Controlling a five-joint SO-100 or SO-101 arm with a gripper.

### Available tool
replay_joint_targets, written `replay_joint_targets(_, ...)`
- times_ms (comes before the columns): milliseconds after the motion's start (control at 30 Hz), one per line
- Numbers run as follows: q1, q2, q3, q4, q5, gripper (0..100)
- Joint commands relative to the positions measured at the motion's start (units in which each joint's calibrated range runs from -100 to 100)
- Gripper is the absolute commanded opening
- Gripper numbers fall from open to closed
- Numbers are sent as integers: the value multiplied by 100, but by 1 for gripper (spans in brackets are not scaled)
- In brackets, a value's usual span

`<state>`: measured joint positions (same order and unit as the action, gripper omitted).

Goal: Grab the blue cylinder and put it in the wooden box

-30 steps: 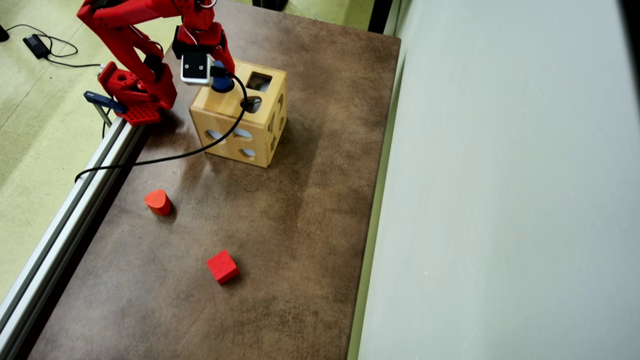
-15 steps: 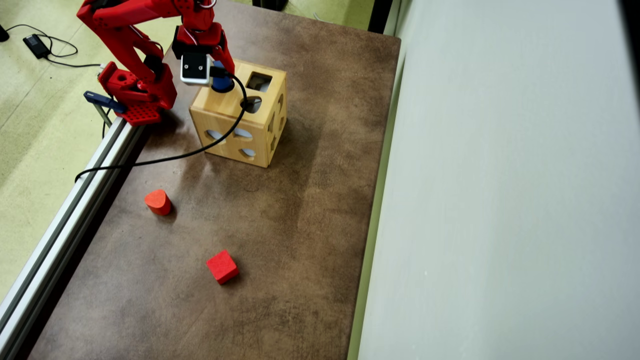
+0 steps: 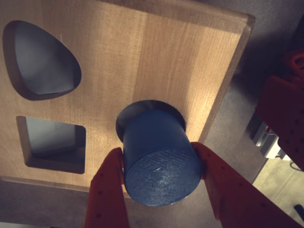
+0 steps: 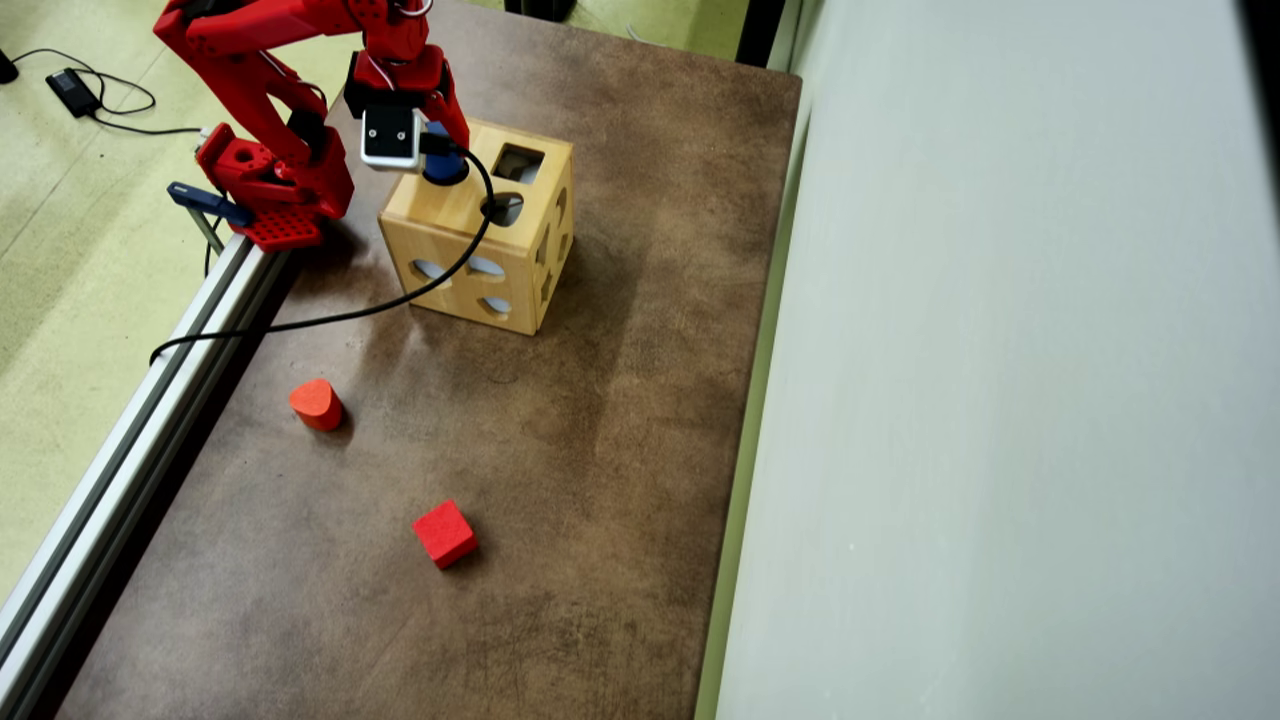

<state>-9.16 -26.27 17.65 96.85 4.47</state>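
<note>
In the wrist view the blue cylinder sits between my two red fingers, which press on both of its sides. Its far end stands at the round hole in the top face of the wooden box, and a dark rim of that hole shows around it. In the overhead view my gripper hangs over the far-left corner of the wooden box. Only a bit of the blue cylinder shows below the wrist camera.
A teardrop hole and a square hole open beside the round one. On the brown table lie an orange-red rounded block and a red cube. A black cable trails over the box. An aluminium rail edges the left side.
</note>
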Motion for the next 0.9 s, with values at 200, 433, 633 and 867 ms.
replay_joint_targets(200,181,-103,-12,-55,-20,4)
replay_joint_targets(433,404,-103,-12,-23,0,21)
replay_joint_targets(633,329,-95,86,-55,24,26)
replay_joint_targets(867,314,-86,86,-55,29,26)
